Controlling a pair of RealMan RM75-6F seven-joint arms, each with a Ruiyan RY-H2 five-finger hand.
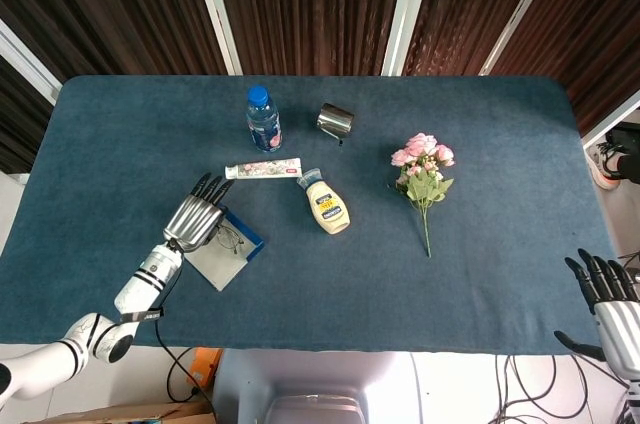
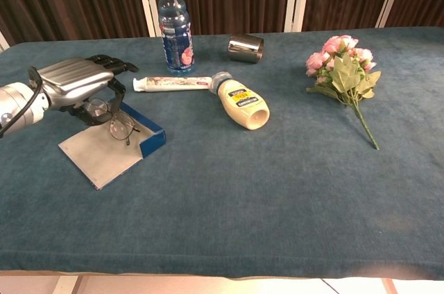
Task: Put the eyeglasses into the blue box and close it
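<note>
Left hand (image 2: pixel 78 80) over the blue box (image 2: pixel 111 143), palm down, back of hand up, fingers stretched toward the far side of the bench (image 1: pixel 480 274). Forearm runs back to the near-left bench edge in head view. It holds the glasses (image 2: pixel 114 120) from above: frame pinched under the palm between thumb and fingers, lenses hanging below the hand. One lens sits low over the box's open tray, near its blue front wall (whether it touches the tray floor cannot be told). In head view the glasses (image 1: pixel 230 238) show just right of the left hand (image 1: pixel 197 219), above the box (image 1: pixel 222 249).

Box lies open on the near-left part of the bench, pale flap spread flat toward the near edge.

Right hand (image 1: pixel 612 306) at the bottom-right corner of head view, off the bench's near-right corner, well apart from everything. Fingers straight and apart, nothing in it. Not seen in chest view.

Other items:
- toothpaste (image 2: pixel 172 84) lying flat just beyond the box, near the left hand's fingertips
- mayo bottle (image 2: pixel 241 102) on its side, cap end near the toothpaste's right end
- water bottle (image 2: pixel 174 28) upright at the far side, blue cap
- steel cup (image 2: pixel 246 48) on its side, right of the water bottle
- pink flowers (image 2: pixel 345 72) lying on the right half, stems toward the near edge
</note>
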